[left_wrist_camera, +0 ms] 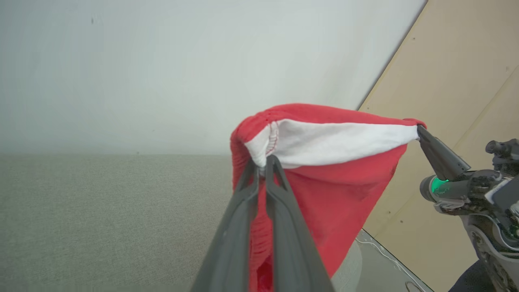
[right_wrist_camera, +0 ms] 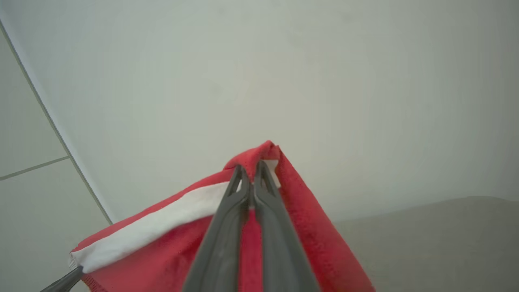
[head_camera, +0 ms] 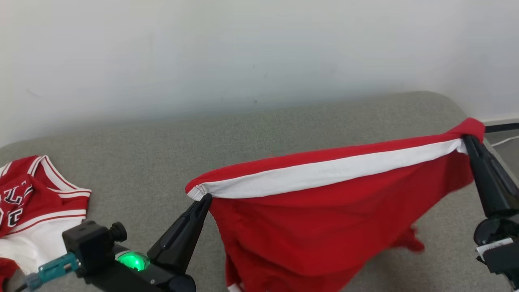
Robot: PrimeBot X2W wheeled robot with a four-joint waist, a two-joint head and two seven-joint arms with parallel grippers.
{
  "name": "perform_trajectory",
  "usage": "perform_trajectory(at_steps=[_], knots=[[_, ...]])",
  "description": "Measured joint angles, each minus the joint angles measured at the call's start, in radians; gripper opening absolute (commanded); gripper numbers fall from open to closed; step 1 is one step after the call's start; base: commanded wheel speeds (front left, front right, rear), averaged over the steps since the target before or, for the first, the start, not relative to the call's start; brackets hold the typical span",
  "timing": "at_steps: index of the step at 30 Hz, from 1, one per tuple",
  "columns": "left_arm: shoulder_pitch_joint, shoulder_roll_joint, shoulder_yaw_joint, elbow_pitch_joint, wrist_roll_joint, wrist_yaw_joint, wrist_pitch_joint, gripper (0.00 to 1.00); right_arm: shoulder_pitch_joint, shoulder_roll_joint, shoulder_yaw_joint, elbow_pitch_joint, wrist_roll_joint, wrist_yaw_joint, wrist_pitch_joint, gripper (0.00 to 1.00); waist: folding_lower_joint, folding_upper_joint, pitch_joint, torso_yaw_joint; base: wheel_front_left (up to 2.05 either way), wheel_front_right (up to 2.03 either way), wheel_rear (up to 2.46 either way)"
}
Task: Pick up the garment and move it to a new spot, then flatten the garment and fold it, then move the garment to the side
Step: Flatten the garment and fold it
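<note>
The garment [head_camera: 308, 227] is red with a white band along its top edge, and it hangs stretched in the air above the grey cushion [head_camera: 162, 150]. My left gripper [head_camera: 206, 198] is shut on its left corner. At the other end, my right gripper [head_camera: 466, 140] is shut on the right corner. The left wrist view has the garment [left_wrist_camera: 336, 190] pinched between my left gripper [left_wrist_camera: 263, 160] fingers, with the right gripper [left_wrist_camera: 419, 129] holding the far end. In the right wrist view my right gripper [right_wrist_camera: 250, 169] pinches the garment [right_wrist_camera: 308, 227] at its peak. The cloth's lower part drapes down toward the cushion.
A second red and white jersey [head_camera: 36, 202] with black lettering lies crumpled at the cushion's left end. A pale wall [head_camera: 243, 52] rises behind the cushion. At the far right the cushion's rounded end meets the floor, with a cable [head_camera: 507, 140] there.
</note>
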Motion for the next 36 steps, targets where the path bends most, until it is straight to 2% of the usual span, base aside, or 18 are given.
perform_trajectory(at_steps=[2,6,7,10,11,13,17,19,22,26,28,31,33,36], knots=[[-0.010,0.006,0.002,0.012,-0.003,0.005,0.023,0.00,-0.012,-0.008,0.012,0.022,-0.003,-0.017,0.026,0.00,0.0000,0.0000,0.015,-0.003,0.00,0.00,0.00],[-0.139,0.009,0.007,0.140,0.005,0.018,0.070,0.00,-0.159,-0.010,0.084,0.178,-0.013,-0.045,0.078,0.00,0.0002,0.0000,0.057,-0.009,0.00,0.00,0.00],[-0.139,0.009,0.007,0.140,0.005,0.018,0.070,0.00,-0.159,-0.010,0.084,0.178,-0.013,-0.045,0.078,0.00,0.0002,0.0000,0.057,-0.009,0.00,0.00,0.00],[-0.308,-0.019,0.010,0.297,0.023,0.034,0.098,0.00,-0.368,0.016,0.162,0.356,-0.024,-0.063,0.111,0.00,0.0004,0.0001,0.095,-0.015,0.00,0.00,0.00],[-0.435,-0.049,0.018,0.395,0.040,0.049,0.105,0.00,-0.526,0.039,0.200,0.479,-0.048,-0.071,0.123,0.00,0.0004,0.0002,0.122,-0.020,0.00,0.00,0.00],[-0.587,-0.072,0.030,0.478,0.084,0.063,0.105,0.00,-0.698,0.056,0.212,0.565,-0.078,-0.076,0.119,0.00,0.0005,0.0002,0.149,-0.025,0.00,0.00,0.00],[-0.893,-0.114,0.064,0.546,0.163,0.067,0.020,0.00,-0.968,0.059,0.165,0.575,-0.126,-0.075,0.040,0.00,0.0007,0.0002,0.203,-0.031,0.00,0.00,0.00],[-0.976,-0.122,0.075,0.553,0.166,0.059,-0.020,0.00,-1.025,0.047,0.161,0.566,-0.132,-0.051,0.019,0.00,0.0004,0.0001,0.228,-0.032,0.00,0.00,0.00],[-0.973,-0.112,0.074,0.590,0.169,0.038,-0.053,0.00,-1.006,0.019,0.191,0.570,-0.155,-0.025,0.014,0.00,0.0005,0.0001,0.258,-0.030,0.00,0.00,0.00],[-0.848,-0.076,0.044,0.667,0.174,0.019,-0.068,0.00,-0.829,0.017,0.265,0.596,-0.170,-0.002,0.055,0.00,0.0005,0.0002,0.293,-0.027,0.00,0.00,0.00],[-0.774,-0.056,0.026,0.718,0.174,-0.007,-0.068,0.00,-0.733,0.019,0.290,0.599,-0.169,0.001,0.073,0.00,0.0006,0.0002,0.311,-0.028,0.00,0.00,0.00],[-0.685,-0.028,0.002,0.813,0.176,-0.038,-0.077,0.00,-0.623,0.055,0.344,0.613,-0.168,0.006,0.084,0.00,0.0004,0.0003,0.338,-0.035,0.00,0.00,0.00],[-0.639,-0.004,-0.002,0.872,0.179,-0.042,-0.087,0.00,-0.573,0.089,0.382,0.623,-0.165,0.013,0.085,0.00,0.0004,0.0002,0.352,-0.047,0.00,0.00,0.00],[-0.606,0.009,0.005,0.944,0.179,-0.042,-0.113,0.00,-0.534,0.102,0.410,0.630,-0.164,0.027,0.091,0.00,0.0002,0.0002,0.366,-0.072,0.00,0.00,0.00]])
